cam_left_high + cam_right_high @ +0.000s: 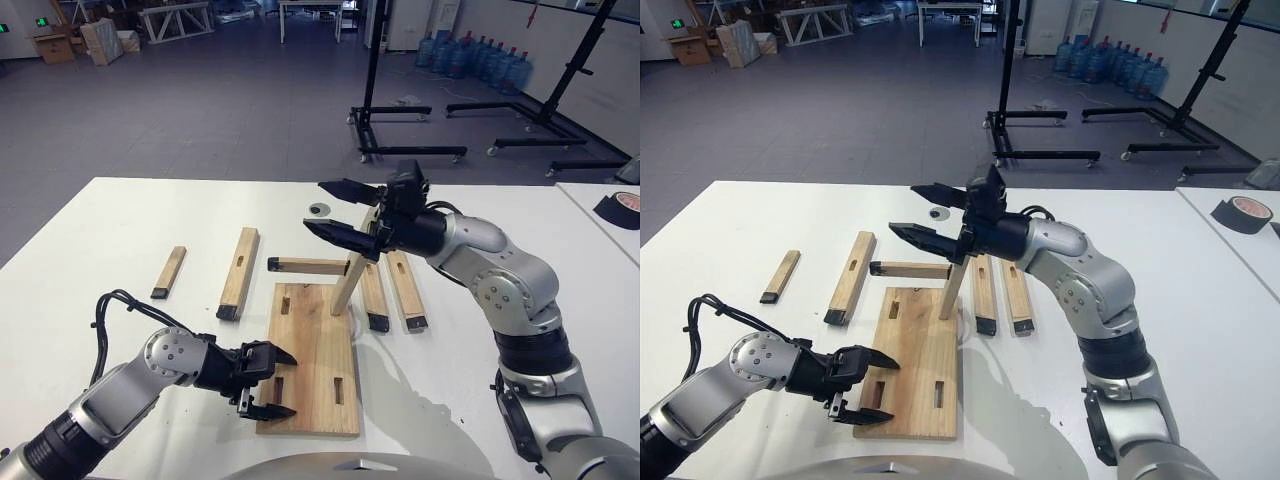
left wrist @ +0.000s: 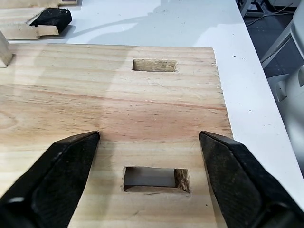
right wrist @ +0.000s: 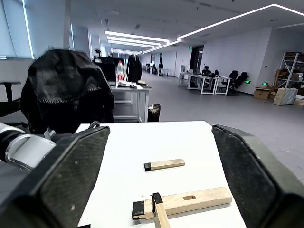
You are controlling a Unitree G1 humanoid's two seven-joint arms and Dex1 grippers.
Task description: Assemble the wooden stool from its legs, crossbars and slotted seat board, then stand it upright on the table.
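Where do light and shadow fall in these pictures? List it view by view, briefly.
Left eye view: even overhead light, with a soft shadow on the table to the right of the seat board. Left wrist view: a faint curved shadow dims part of the board beyond the open left tool. Right wrist view: bright ceiling light strips above the open right tool, whose fingers look dark.

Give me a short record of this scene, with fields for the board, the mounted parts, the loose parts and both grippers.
seat board: flat on the table, slots facing up
upright leg: stands at the board's far right corner, slightly tilted
crossbar: joined to that leg, pointing left
loose parts: short piece and slotted leg left of the board; two legs right of it
left gripper: open, over the near left slot
right gripper: open, above the crossbar, holding nothing
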